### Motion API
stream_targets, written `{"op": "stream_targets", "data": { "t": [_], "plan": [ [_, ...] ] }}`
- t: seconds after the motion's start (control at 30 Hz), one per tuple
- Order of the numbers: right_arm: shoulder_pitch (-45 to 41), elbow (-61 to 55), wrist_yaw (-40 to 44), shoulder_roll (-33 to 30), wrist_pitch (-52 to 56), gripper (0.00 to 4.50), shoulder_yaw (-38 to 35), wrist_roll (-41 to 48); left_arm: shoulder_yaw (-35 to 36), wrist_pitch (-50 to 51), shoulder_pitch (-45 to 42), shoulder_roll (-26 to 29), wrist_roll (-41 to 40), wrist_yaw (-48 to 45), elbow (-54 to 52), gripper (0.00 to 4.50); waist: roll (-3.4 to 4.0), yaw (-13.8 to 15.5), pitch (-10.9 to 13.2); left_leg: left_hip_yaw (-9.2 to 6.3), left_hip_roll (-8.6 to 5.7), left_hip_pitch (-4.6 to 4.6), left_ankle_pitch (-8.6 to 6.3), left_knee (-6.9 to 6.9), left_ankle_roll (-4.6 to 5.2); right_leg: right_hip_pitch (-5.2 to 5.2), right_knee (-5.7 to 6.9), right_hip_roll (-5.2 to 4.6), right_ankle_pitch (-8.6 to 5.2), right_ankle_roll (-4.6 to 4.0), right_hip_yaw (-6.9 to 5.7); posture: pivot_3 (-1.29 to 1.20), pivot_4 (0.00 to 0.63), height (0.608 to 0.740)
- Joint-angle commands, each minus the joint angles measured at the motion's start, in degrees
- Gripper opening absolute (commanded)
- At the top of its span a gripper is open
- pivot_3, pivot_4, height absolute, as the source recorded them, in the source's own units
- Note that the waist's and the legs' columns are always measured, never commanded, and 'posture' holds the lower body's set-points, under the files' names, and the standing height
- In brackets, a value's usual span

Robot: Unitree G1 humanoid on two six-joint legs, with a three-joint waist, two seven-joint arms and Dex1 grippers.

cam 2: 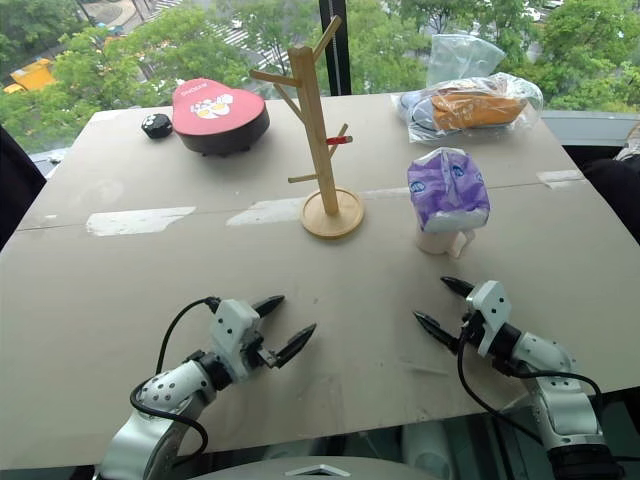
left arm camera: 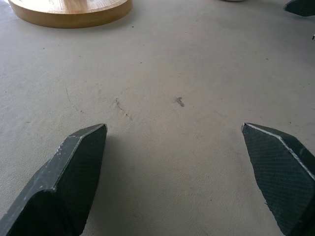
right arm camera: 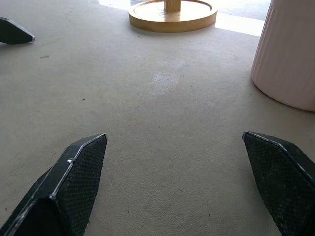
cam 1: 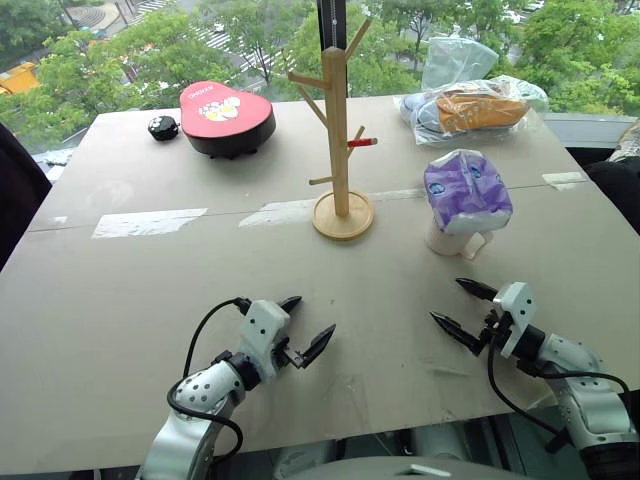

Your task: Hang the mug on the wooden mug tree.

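Mug (cam 1: 455, 240) right of centre under purple and white bag (cam 1: 467, 189), wooden mug tree (cam 1: 340, 140) upper centre on tabletop (cam 1: 120, 290), left gripper (cam 1: 305, 330) lower left, right gripper (cam 1: 462, 308) lower right, both wide open, empty

Red rounded-triangle lid (cam 1: 224, 106) on black tin, table's 11 o'clock: small white lettering above cartoon figures, too small to read. No other legible text.

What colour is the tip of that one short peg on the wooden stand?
Red. The peg tip shows best in the left eye view.
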Motion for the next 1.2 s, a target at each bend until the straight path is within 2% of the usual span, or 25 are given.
{"op": "stream_targets", "data": {
  "t": [0.03, 0.73, 0.87, 0.97, 1.1, 1.2],
  "plan": [
    [1.46, -0.33, -0.65, -0.38, 0.42, 4.46, -1.28, 0.03, -0.36, 1.03, 1.31, 0.5, 0.36, -0.4, 1.99, 4.5, 0.0, 0.0, 0.0, 0.0, 0.0, 0.0, 0.0, 0.0, 0.0, 0.0, 0.0, 0.0, 0.0, 0.0, 0.0, 0.0, 0.15, 0.74],
    [3.61, -2.81, -1.81, -0.26, -0.37, 4.46, -2.3, 0.24, -0.38, 0.76, 0.12, 0.4, -0.34, -2.24, 3.14, 4.5, -0.02, 0.04, -0.01, 0.0, 0.0, 0.0, 0.0, 0.0, 0.0, 0.01, 0.01, 0.0, 0.0, 0.0, -0.01, 0.0, 0.15, 0.74],
    [7.84, -13.3, 0.78, -2.21, 1.32, 4.46, -3.15, 4.61, -0.04, 0.89, -1.14, 1.16, -1.34, -4.0, 2.4, 4.5, 0.14, 0.18, 0.09, -0.04, 0.0, -0.02, 0.0, -0.02, 0.0, 0.0, -0.01, -0.01, 0.0, 0.0, -0.04, 0.0, 0.15, 0.74],
    [9.56, -21.14, -0.58, -3.71, 4.08, 4.46, -4.79, 7.36, 0.76, 1.37, -2.47, 1.92, -3.62, -6.1, 1.89, 4.5, 0.23, 0.06, 0.18, -0.04, 0.0, -0.04, 0.0, -0.01, 0.0, -0.01, -0.02, -0.02, -0.01, 0.02, -0.03, 0.0, 0.15, 0.74],
    [6.96, -29.24, -4.87, -5.66, 8.48, 4.46, -8.15, 9.36, 1.2, 4.21, -6.5, 4.68, -8.36, -11.12, -1.53, 4.5, 0.03, 0.06, 0.33, -0.03, 0.0, -0.05, 0.0, 0.05, 0.0, 0.01, 0.02, -0.01, -0.01, 0.05, -0.04, 0.0, 0.15, 0.74],
    [1.31, -32.26, -8.38, -6.98, 11.34, 4.46, -9.56, 8.87, 2.48, 9.44, -11.55, 6.75, -16.68, -15.2, -6.37, 4.5, -0.23, 0.06, 0.51, -0.09, 0.0, -0.07, 0.01, 0.06, -0.01, -0.01, 0.05, 0.04, -0.01, 0.04, -0.13, 0.0, 0.15, 0.74]
  ]
}}
